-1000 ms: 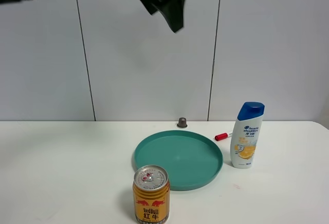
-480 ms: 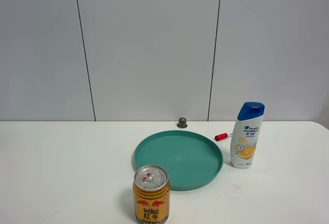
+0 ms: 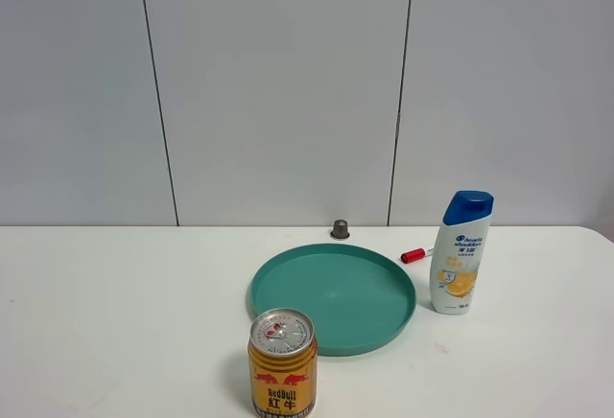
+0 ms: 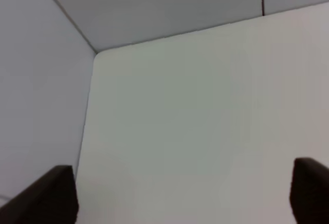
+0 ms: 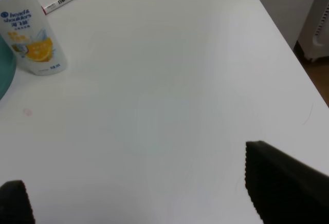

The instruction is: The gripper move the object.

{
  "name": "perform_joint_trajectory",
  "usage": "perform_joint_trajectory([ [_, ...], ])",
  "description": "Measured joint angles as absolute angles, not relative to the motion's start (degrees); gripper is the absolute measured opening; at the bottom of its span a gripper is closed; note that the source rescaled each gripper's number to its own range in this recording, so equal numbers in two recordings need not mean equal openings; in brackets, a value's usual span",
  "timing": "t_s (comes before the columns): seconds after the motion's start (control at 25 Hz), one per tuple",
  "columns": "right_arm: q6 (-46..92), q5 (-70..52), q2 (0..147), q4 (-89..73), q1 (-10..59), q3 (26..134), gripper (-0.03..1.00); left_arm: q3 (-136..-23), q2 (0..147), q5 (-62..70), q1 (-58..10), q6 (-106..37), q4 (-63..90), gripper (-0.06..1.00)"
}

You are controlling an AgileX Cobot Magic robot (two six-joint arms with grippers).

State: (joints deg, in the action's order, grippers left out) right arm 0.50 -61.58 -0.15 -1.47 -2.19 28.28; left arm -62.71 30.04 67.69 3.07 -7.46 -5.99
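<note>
Left gripper (image 4: 182,201): fingers spread wide with nothing between them, over a bare corner of the desk (image 4: 205,106). It is moving.

Right gripper (image 5: 149,196): also spread and empty. It looks across clear desk toward the bottle (image 5: 31,39) and is well short of it, so it is judged the one set up to reach.

A gold can (image 3: 281,360) stands nearest the front, at the near rim of the green tray (image 3: 345,293).

The bottle stands upright on the desk just right of the tray, untouched and with its sides free for a grasp.

A red-capped marker (image 3: 413,255) lies just behind the bottle. A small grey capsule (image 3: 340,229) sits by the wall.
</note>
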Motion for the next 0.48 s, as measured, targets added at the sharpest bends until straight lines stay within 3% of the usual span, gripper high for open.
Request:
perform_joint_trajectory([
  [0.48,0.50,-61.58,-0.15,-1.47,-2.19,28.28,1.00,-48.24,11.48,69.60,3.38,1.75,-8.44,0.76],
])
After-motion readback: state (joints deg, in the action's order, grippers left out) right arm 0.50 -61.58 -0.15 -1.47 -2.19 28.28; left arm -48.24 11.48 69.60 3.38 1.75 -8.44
